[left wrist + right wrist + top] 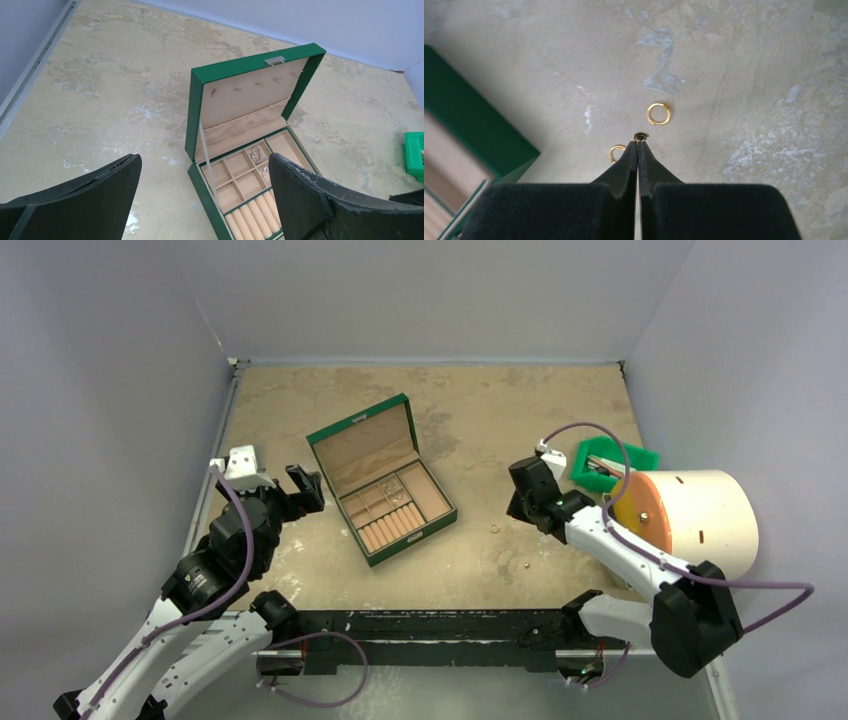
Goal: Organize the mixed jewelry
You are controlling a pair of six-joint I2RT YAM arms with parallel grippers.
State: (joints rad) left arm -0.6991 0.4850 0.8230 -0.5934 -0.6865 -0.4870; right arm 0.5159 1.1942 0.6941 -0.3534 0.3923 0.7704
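Jewelry sits in two spots. At the left, the left end effector (204,160) hangs spread wide and empty beside the green box (200,100), whose lid (245,95) stands up. In one rear compartment lies a silvery chain-like piece (256,155), its long axis running toward the lid. Right of the box, two gold-coloured rings lie flat on the surface (749,75). The far ring (658,113) has a small knob pointing up-right in the right wrist view. The near ring (615,151) is half hidden behind the right end effector (638,143), which is fully closed with a tiny gold piece (641,135) at its tips.
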